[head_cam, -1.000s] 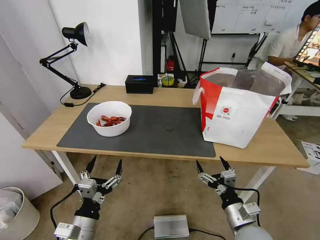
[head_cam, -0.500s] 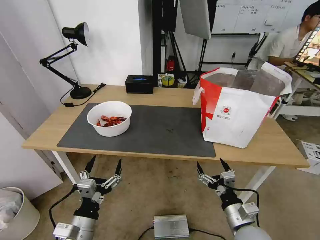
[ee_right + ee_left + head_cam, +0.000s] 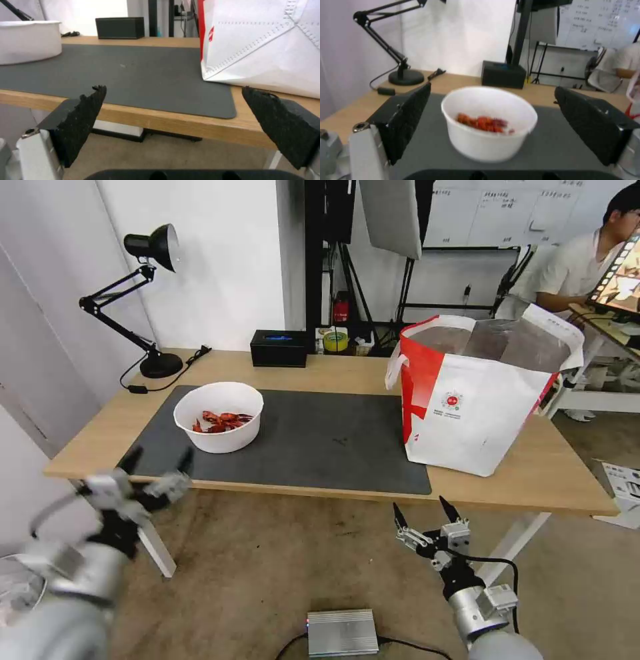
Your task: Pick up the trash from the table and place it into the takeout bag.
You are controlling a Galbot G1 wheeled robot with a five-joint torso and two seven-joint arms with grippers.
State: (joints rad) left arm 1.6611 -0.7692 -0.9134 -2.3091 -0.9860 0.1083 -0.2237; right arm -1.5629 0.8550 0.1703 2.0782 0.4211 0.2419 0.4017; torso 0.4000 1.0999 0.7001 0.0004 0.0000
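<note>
Sitting on the left part of a dark grey mat (image 3: pixel 300 437), a white round bowl (image 3: pixel 219 417) holds a small heap of red crayfish shells (image 3: pixel 222 421) that covers only part of its bottom, the walls above them bare. The mat lies on a light-wood table (image 3: pixel 333 370) with white legs. At the right end of the table stands the takeout bag (image 3: pixel 477 393), a tall boxy white bag with red side panels and a small round red logo on its front; its mouth gapes upward and shows silver foil lining, but what lies inside cannot be seen. One corner of the bag rests on the mat's right edge, and bowl and bag are well apart.

At the table's front left edge is the left gripper (image 3: pixel 157 463), blurred, jaws spread wide, near the bowl but not touching it. From the left wrist camera the bowl (image 3: pixel 489 122) is framed between the two black pads (image 3: pixel 405 120), with open mat between pads and bowl. The right gripper (image 3: pixel 423 513) hangs below the table's front edge, under the bag, jaws likewise apart and holding nothing; its wrist view looks across the mat toward the bag's white wall (image 3: pixel 263 47).

Along the back of the table, a black desk lamp (image 3: pixel 137 293) stands at the left corner and a black rectangular box (image 3: pixel 279 348) sits behind the mat.
</note>
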